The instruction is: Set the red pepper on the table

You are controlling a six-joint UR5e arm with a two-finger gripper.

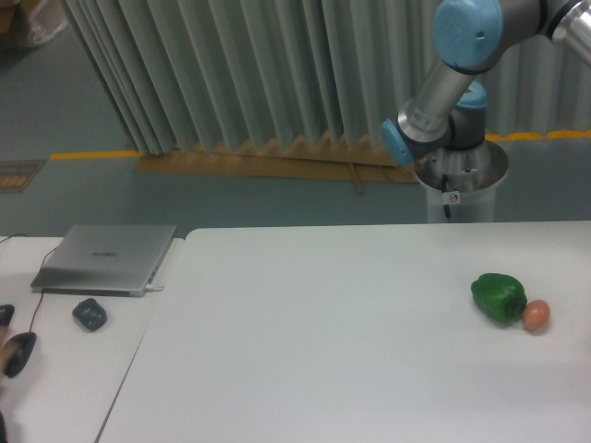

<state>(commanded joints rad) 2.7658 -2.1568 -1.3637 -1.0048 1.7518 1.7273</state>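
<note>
The red pepper is out of view. The table (323, 341) is a large white top filling the lower middle and right of the camera view. Only the arm's upper links (441, 88) show at the top right, rising from a metal base behind the table's far edge and running off the frame. The gripper itself is out of view.
A green pepper (499, 297) lies near the table's right side with a small orange-pink ball (536, 315) touching it. On the adjoining left desk sit a closed laptop (106, 257), a dark small object (90, 314) and a mouse (17, 353). A hand edges in at the lower left.
</note>
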